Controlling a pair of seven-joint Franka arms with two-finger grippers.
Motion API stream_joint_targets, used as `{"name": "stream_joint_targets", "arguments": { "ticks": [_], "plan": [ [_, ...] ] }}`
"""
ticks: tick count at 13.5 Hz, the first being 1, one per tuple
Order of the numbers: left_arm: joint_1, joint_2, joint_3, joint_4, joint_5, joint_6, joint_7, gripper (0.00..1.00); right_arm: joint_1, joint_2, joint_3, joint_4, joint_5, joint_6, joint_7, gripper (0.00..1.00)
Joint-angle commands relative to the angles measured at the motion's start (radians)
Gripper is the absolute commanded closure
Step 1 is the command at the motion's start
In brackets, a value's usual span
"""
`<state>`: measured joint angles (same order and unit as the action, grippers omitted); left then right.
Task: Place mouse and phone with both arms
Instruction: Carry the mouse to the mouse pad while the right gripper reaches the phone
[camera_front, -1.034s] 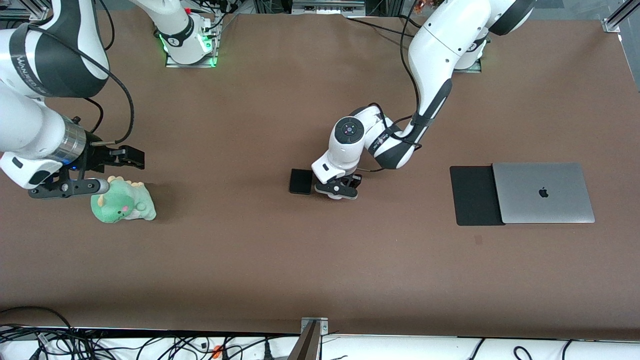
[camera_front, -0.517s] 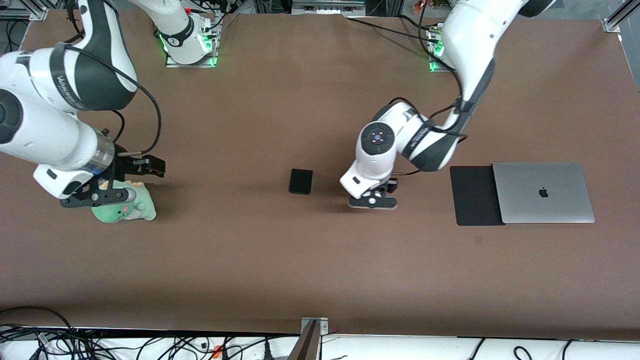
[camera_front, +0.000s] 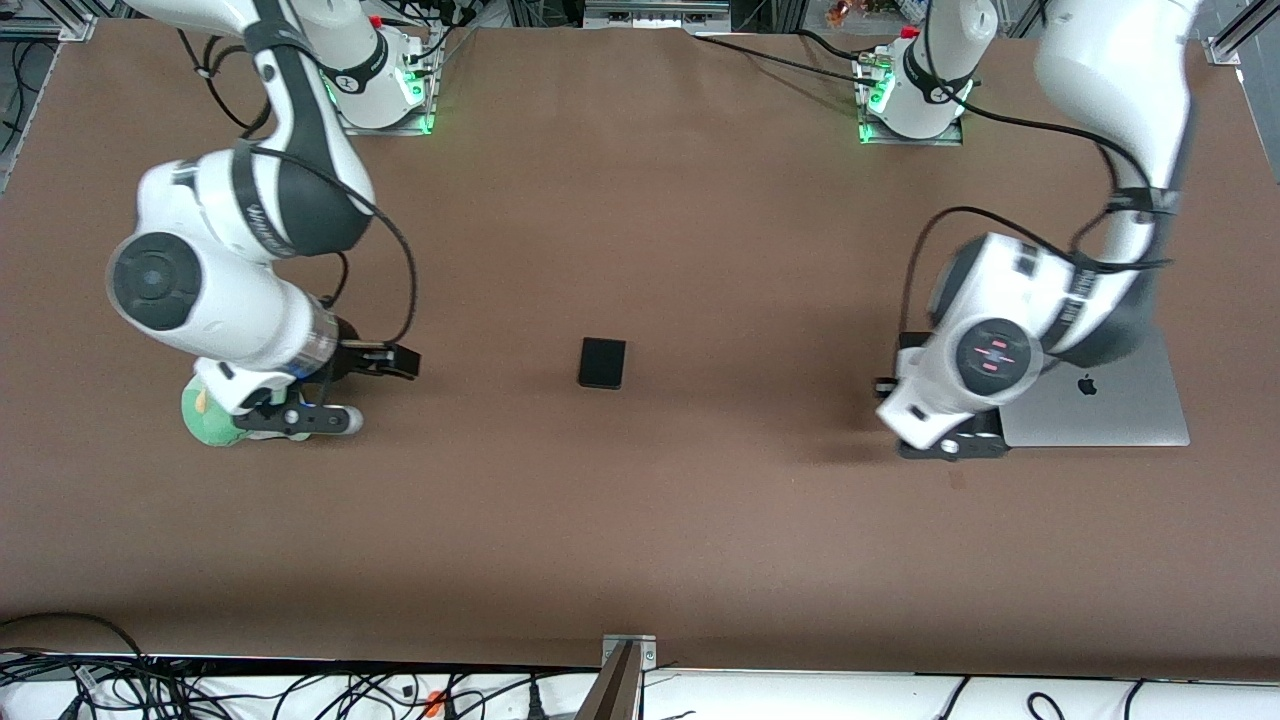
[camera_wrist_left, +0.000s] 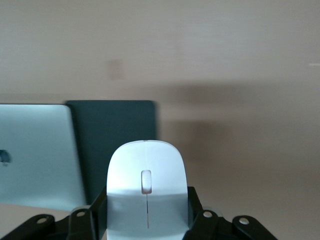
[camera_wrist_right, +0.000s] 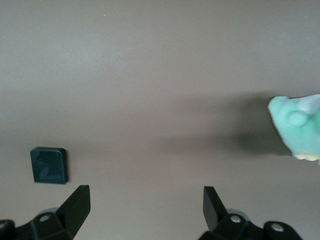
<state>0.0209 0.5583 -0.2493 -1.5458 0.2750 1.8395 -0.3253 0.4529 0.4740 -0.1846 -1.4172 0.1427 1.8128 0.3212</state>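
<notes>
Brown matte covering spans the whole counter (camera_front: 640, 520), with cables heaped along the edge nearest the front camera.

The left claw (camera_wrist_left: 147, 220) is clamped on the mouse (camera_wrist_left: 146, 187), its black fingers (camera_wrist_left: 100, 210) pressed against the two sides of the white shell, whose grey centre line runs down from the small wheel slot. In the front view the left claw (camera_front: 950, 445) is held well above the black mat (camera_wrist_left: 117, 145), which lies flat with one edge touching the silver laptop (camera_front: 1110, 410) toward the left arm's end of the counter. The laptop is closed, logo up. The left arm's wrist hides most of the mat from the front camera.

The right claw (camera_wrist_right: 147, 205) is spread wide with nothing between its fingers (camera_wrist_right: 75, 202). In the front view the right claw (camera_front: 345, 390) hovers just beside a green plush dinosaur (camera_front: 208, 420) at the right arm's end of the counter; the arm's wrist covers most of the toy.

The phone (camera_front: 602, 362) lies flat on the bare counter about midway between the two claws, well apart from both, and shows in the right wrist view too (camera_wrist_right: 49, 165).
</notes>
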Motion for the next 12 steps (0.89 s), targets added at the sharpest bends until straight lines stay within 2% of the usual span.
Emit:
{"name": "stream_joint_targets", "arguments": {
  "ticks": [1,2,4,5,8,10,12],
  "plan": [
    [0.108,-0.003,-0.021,-0.026,-0.086,0.0,0.148,0.85,0.079,0.046,-0.007,0.001,0.012,0.068,0.152,0.0],
    [0.16,0.009,-0.021,-0.03,-0.127,-0.002,0.211,0.84,0.11,0.067,-0.007,0.003,0.011,0.097,0.215,0.0],
    [0.207,0.009,-0.021,-0.074,-0.135,0.036,0.276,0.84,0.164,0.107,-0.007,0.003,0.011,0.153,0.303,0.0],
    [0.22,0.002,-0.021,-0.147,-0.135,0.105,0.278,0.84,0.199,0.127,-0.009,0.003,0.009,0.18,0.352,0.0],
    [0.254,-0.041,-0.019,-0.363,-0.12,0.416,0.304,0.83,0.283,0.187,-0.01,0.001,-0.005,0.241,0.441,0.0],
    [0.257,-0.051,-0.019,-0.447,-0.119,0.538,0.308,0.82,0.334,0.228,-0.012,0.0,-0.024,0.295,0.516,0.0],
    [0.26,-0.048,-0.018,-0.497,-0.117,0.622,0.308,0.78,0.352,0.256,-0.01,-0.014,-0.084,0.336,0.519,0.0]
  ]
}}
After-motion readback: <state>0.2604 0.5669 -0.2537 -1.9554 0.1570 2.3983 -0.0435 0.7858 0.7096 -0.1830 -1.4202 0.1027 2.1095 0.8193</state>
